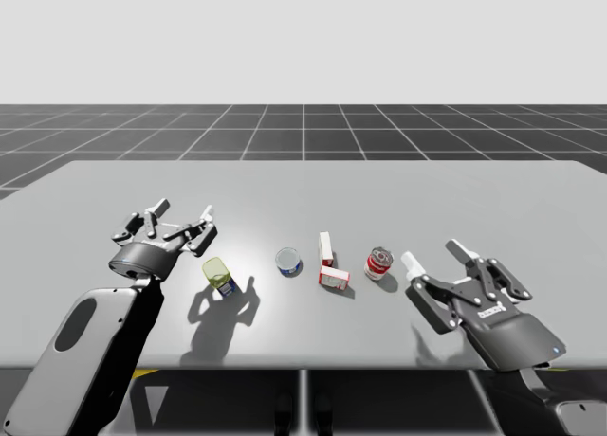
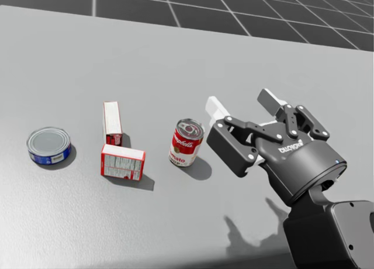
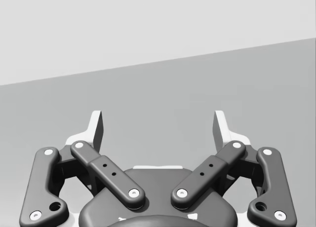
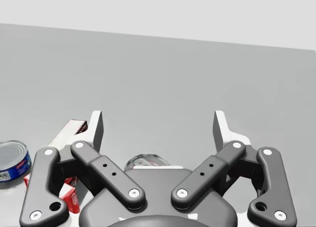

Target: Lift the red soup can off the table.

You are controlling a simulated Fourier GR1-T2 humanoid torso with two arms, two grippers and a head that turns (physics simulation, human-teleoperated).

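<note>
Position: the red soup can (image 1: 378, 263) stands upright on the table (image 1: 493, 199), with nothing touching it. The right gripper (image 1: 434, 257) hangs just beside the can, on the side away from the boxes. Its fingers are spread wide and hold nothing. In the right wrist view the can's top shows under the gripper, short of the fingertips, so the can is not yet within the grasp span. The wide spread suits the can's round body, since the fingers probably have to straddle it before closing.

An upright box (image 1: 325, 249) and a flat box (image 1: 334, 278) sit near the can on its far side, so approaching from the free side likely avoids them. A blue tin (image 1: 288, 261) lies beyond the boxes. The left gripper (image 1: 180, 211), well apart from the can, is also spread and holds nothing.
</note>
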